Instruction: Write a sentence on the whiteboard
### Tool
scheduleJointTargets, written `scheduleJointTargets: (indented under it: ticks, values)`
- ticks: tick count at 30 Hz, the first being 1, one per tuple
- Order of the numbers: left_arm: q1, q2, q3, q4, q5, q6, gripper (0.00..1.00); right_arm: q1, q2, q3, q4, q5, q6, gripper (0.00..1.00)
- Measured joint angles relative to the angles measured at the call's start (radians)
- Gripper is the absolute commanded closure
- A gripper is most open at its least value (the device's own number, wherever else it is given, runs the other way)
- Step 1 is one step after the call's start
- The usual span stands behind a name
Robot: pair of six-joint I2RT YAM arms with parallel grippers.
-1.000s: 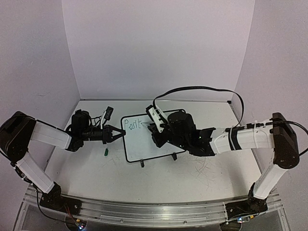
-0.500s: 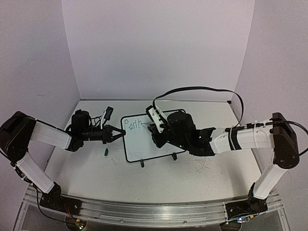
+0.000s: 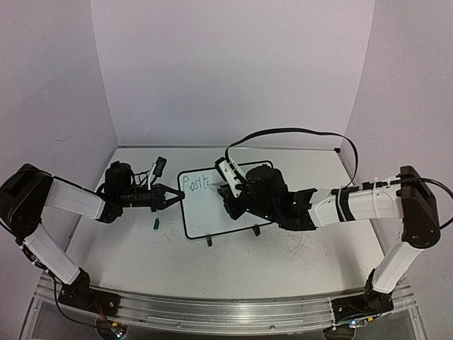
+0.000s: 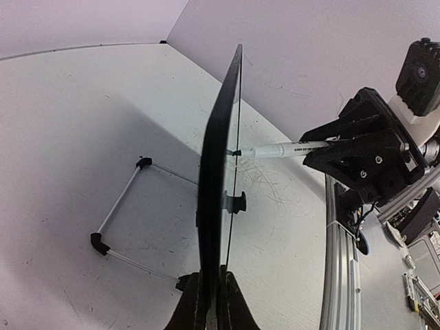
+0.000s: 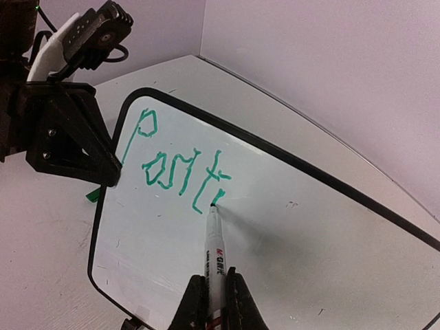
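Observation:
The whiteboard [image 3: 212, 216] stands tilted on its wire stand [image 4: 124, 199] at mid table. It shows edge-on in the left wrist view [image 4: 220, 158]. My left gripper [image 3: 173, 197] is shut on its left rim [image 4: 212, 295]. My right gripper [image 3: 230, 193] is shut on a white marker [image 5: 215, 247], whose green tip touches the board [image 5: 289, 234]. The sentence [image 5: 179, 165] is green letters reading roughly "Positi" along the board's top left [image 3: 195, 183]. The marker [image 4: 282, 148] meets the board face from the right gripper's side [image 4: 330, 148].
A green marker cap [image 3: 156, 224] lies on the table left of the board. Faint grey scribble marks [image 3: 297, 244] cover the tabletop near the right arm. Purple walls close the back and sides. A metal rail [image 3: 226, 312] runs along the near edge.

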State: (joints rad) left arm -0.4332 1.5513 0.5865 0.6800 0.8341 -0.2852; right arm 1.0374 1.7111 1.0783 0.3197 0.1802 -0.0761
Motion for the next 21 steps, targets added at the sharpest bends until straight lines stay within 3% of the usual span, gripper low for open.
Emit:
scheduleJointTargets:
  ticks: [15, 21]
  values:
    - [0.0, 0.0, 0.0, 0.0, 0.0, 0.001, 1.0, 0.0, -0.006, -0.003, -0.006, -0.01, 0.004, 1.0]
    - [0.0, 0.0, 0.0, 0.0, 0.001, 0.002, 1.0, -0.001, -0.127, -0.052, -0.02, -0.035, 0.001, 1.0]
